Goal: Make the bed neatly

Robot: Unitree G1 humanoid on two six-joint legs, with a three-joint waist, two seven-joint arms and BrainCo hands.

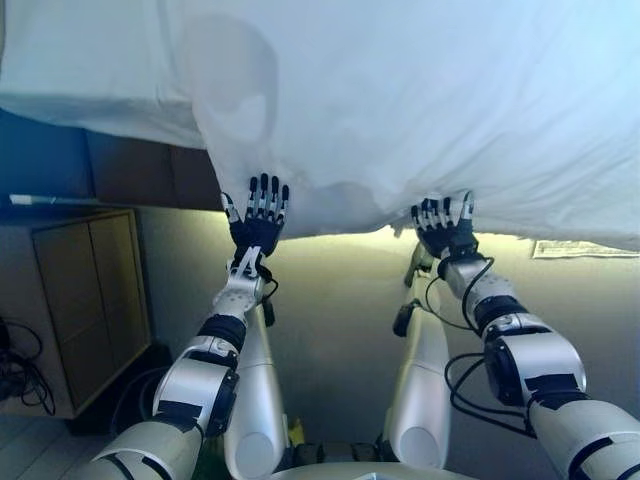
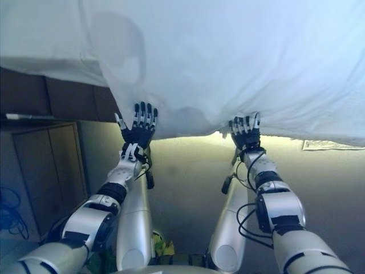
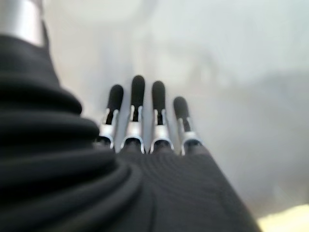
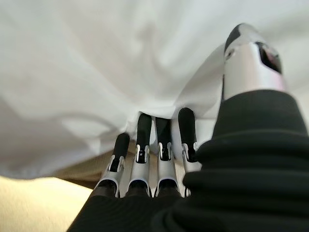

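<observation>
A white sheet [image 1: 420,100] covers the bed and hangs over its near edge, its hem [image 1: 340,215] sagging between my two hands. My left hand [image 1: 258,215] is raised in front of the hanging cloth with its fingers [image 3: 137,104] straight and spread, open, holding nothing. My right hand [image 1: 443,228] is at the hem further right. Its fingers [image 4: 144,135] are straight, with the tips touching the underside of a fold of the sheet [image 4: 96,72], and the thumb [image 4: 248,58] stands up beside the cloth. Nothing is curled round the fabric.
A light wooden cabinet [image 1: 90,300] stands low on the left beside the bed's dark frame [image 1: 130,165]. A printed paper [image 1: 585,248] lies on the beige floor [image 1: 340,300] at the right, under the sheet's edge.
</observation>
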